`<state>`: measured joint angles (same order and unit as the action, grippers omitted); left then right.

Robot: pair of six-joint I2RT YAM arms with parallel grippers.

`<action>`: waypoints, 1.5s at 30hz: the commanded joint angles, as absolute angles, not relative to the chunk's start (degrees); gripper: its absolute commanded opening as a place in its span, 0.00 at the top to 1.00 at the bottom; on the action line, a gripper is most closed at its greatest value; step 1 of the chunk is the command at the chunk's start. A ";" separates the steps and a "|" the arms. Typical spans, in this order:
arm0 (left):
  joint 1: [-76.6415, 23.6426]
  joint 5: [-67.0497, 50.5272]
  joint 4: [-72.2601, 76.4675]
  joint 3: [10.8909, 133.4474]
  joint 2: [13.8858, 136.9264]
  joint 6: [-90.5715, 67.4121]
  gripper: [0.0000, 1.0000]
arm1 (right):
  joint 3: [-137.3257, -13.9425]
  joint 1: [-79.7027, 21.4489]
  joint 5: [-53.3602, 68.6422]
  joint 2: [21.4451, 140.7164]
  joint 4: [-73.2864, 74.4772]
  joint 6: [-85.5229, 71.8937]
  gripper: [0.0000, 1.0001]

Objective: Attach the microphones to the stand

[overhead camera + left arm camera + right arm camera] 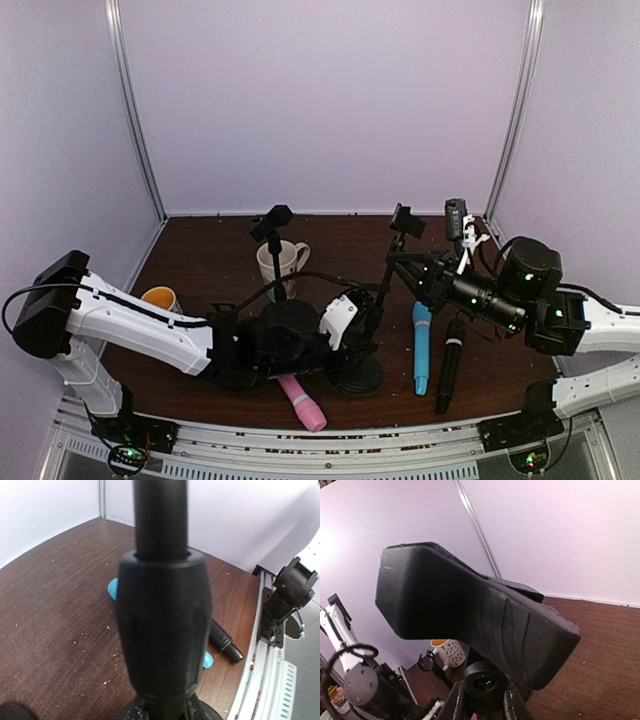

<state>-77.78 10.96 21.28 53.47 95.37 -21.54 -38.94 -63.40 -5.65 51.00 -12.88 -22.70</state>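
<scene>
The black stand [362, 378] rests on a round base near the table's front centre, and its pole fills the left wrist view [162, 620]. My left gripper [350, 338] is shut on that pole just above the base. My right gripper [398, 262] is shut on a round knob [485, 682] under the stand's wide clip [470, 615]. The fingers [456, 705] flank the knob. Three microphones lie flat on the table. The pink one [302, 402] is to the left of the base. The light blue one [422, 348] and the black one [449, 365] lie to its right.
A white patterned mug [283, 262] stands behind the stand, and an orange-filled cup [160, 297] sits at the left. A second clip [272, 222] tops a thin pole by the mug. A metal rail [330, 435] runs along the near table edge.
</scene>
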 commanded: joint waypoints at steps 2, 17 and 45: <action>-78.31 10.96 27.12 52.33 98.70 -19.67 1.00 | -44.66 -58.08 -7.14 50.30 -11.55 -20.29 0.99; -73.98 3.66 23.49 55.95 101.16 -31.30 1.00 | -40.46 -51.79 -4.97 54.45 -12.63 -22.97 0.91; -67.41 -11.53 17.98 64.22 100.28 -37.60 1.00 | -23.47 -50.27 9.39 45.06 -15.99 -33.49 0.08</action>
